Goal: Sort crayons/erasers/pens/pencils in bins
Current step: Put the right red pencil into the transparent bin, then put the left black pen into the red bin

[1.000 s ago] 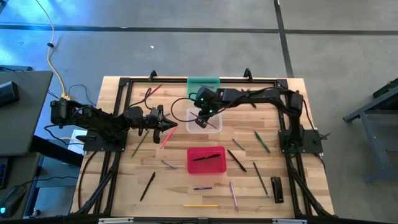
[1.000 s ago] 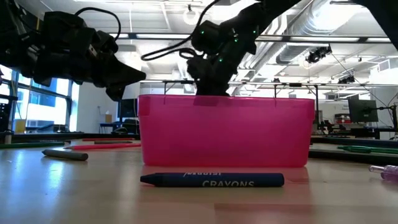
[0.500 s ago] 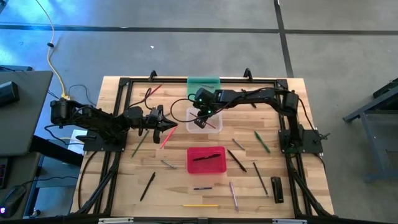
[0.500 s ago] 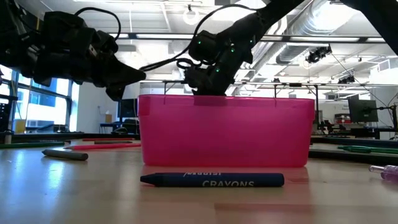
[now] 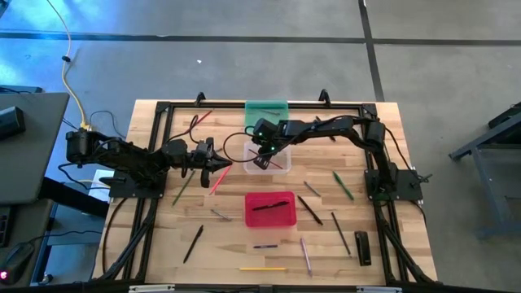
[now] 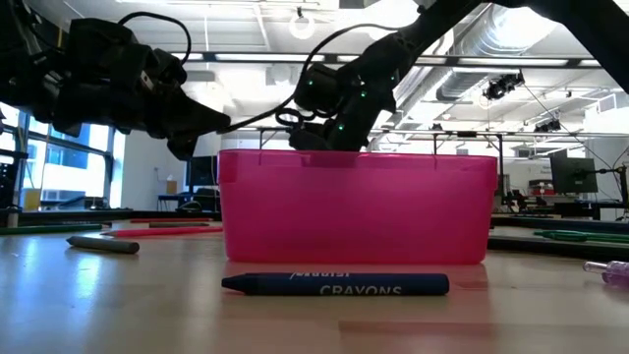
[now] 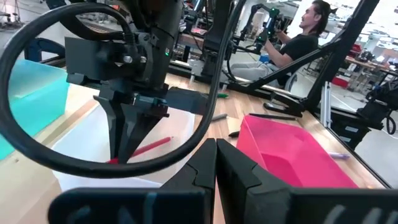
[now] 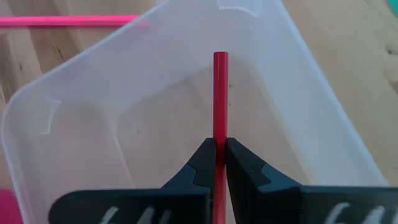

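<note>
From the high view, the right gripper point(image 5: 262, 160) is seen reaching across to the clear bin point(image 5: 272, 159) in the middle of the table point(image 5: 391, 268), between the teal bin point(image 5: 267, 108) at the far edge and the red bin point(image 5: 271, 209) nearer the front. It is held over the clear bin so that what it carries can be let go inside. The left gripper point(image 5: 220, 168) is parked just beside the clear bin, above a pink pencil point(image 5: 218, 178) on the wood; loose pens and pencils are scattered over the rest of the table, so most of the sorting is judged undone.

In the low view, the red bin point(image 6: 359, 205) fills the middle ground with a blue crayon point(image 6: 336, 285) lying in front of it. The right arm is seen dipping behind the bin's rim, though its fingertips are hidden there.

In the left wrist view, the left gripper point(image 7: 216, 163) is shown with its fingers pressed together on nothing. Beyond it the right gripper point(image 7: 127, 134) points down into the clear bin point(image 7: 84, 146), a red pencil point(image 7: 144, 148) slanting from its tip. A seated person point(image 7: 293, 42) is visible in the room behind.

In the right wrist view, the right gripper point(image 8: 219, 165) is clamped on the red pencil point(image 8: 220, 99), a thin, straight, plain red stick that runs out between the fingers over the clear bin's floor point(image 8: 155, 124). Whether its far end touches the plastic probably cannot be settled from here.
</note>
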You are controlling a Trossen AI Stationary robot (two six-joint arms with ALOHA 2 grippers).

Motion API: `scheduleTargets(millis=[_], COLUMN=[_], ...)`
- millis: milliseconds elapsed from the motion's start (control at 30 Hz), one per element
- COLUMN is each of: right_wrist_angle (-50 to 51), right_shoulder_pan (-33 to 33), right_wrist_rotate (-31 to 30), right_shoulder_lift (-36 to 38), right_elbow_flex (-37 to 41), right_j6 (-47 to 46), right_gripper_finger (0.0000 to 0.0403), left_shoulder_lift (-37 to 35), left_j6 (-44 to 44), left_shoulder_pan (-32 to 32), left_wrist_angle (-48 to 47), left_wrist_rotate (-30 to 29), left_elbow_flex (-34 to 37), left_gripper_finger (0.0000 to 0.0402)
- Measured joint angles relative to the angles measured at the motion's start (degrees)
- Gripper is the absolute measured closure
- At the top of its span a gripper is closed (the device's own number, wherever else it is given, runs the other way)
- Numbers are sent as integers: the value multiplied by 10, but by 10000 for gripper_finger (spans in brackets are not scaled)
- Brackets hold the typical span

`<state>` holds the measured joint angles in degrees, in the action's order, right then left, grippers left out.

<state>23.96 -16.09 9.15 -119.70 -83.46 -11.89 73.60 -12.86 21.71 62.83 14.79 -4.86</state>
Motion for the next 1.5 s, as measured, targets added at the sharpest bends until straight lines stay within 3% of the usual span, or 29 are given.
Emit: scheduleTargets(millis=[200,467,633,767,933,1033,1133,1300,1500], right_wrist_angle=[-2,-3,-7,2,14,5,-77,-280,-469], right_shoulder_pan=[0,0,0,0,15,26,32,31,34], right_wrist_rotate=[0,1,2,-1,-62,-85,-86,-54,-46], right_shoulder_lift=[0,0,0,16,78,103,125,165,265], right_elbow_flex=[0,0,0,0,0,1,44,179,326], right_j6=[0,0,0,32,106,139,159,157,151], right_gripper_finger=[389,335,321,335,393,393,397,400,402], left_shoulder_lift=[0,0,0,0,0,0,0,0,0], left_j6=[0,0,0,0,0,0,0,8,21], left_shoulder_pan=[0,0,0,0,0,0,0,0,0], left_wrist_angle=[0,0,0,0,0,-3,-5,-18,-40], left_wrist_rotate=[0,0,0,0,0,0,0,0,-1], left_elbow_flex=[0,0,0,0,0,0,0,0,0], left_gripper_finger=[401,401,402,401,402,402,402,402,401])
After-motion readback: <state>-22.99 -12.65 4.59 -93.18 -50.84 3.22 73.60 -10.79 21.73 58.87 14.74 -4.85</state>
